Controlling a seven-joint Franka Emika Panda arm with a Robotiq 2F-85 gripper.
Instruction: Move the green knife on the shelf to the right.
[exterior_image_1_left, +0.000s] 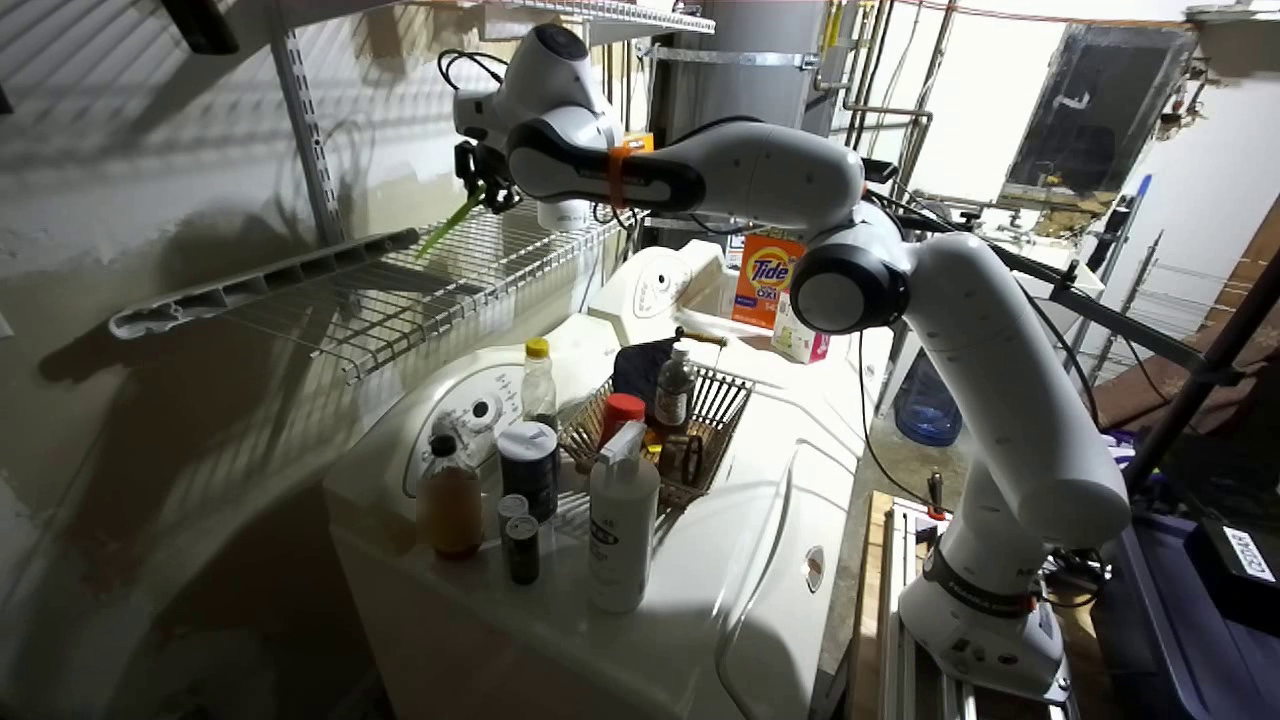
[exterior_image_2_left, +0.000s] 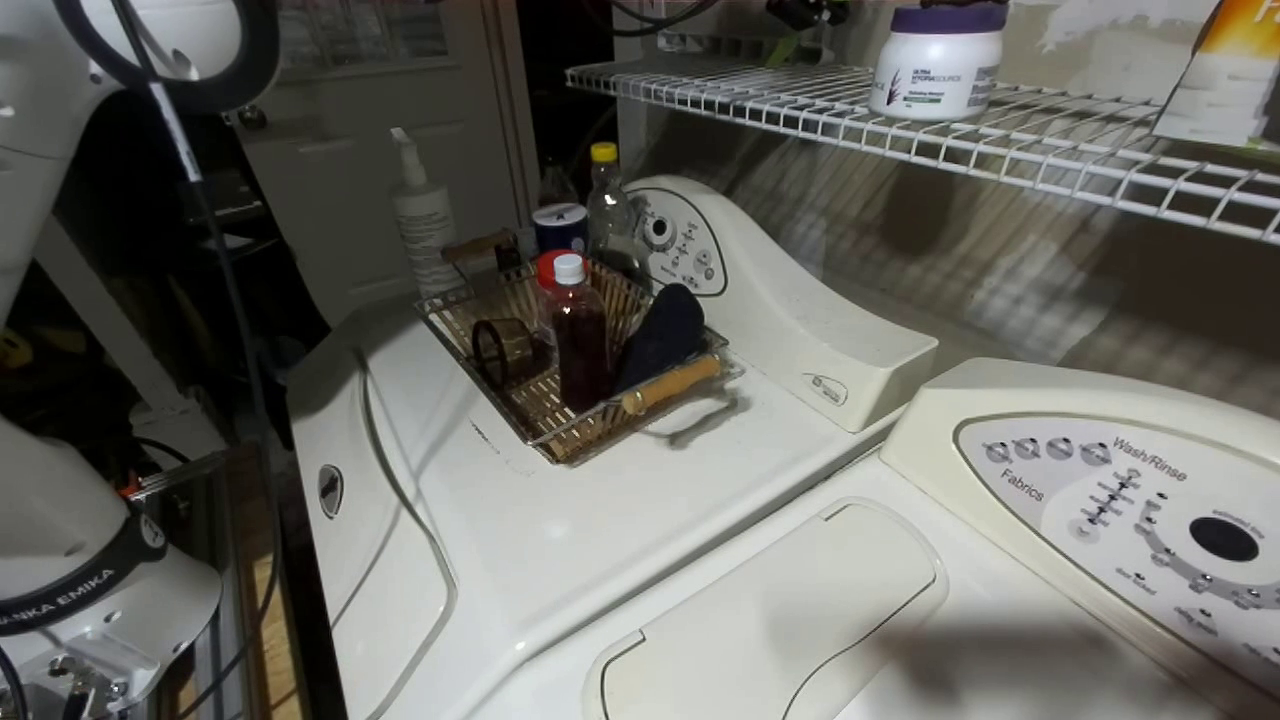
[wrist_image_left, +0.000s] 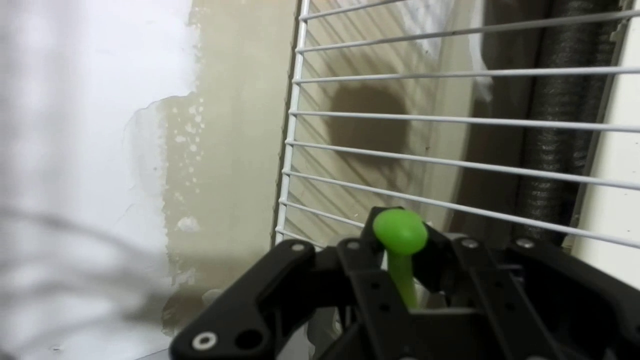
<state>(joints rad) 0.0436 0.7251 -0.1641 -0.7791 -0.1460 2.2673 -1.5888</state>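
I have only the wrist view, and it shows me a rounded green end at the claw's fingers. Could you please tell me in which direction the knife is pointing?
Observer: In an exterior view, the green knife slants down from the claw toward the shelf; I cannot tell whether it touches.
Operator: Thank you. Does anything stand on the shelf?
Observer: Yes, in an exterior view a purple-lidded white jar stands on it.
Operator: And what is there lower than the shelf?
Observer: A basket stands on top of a white machine.
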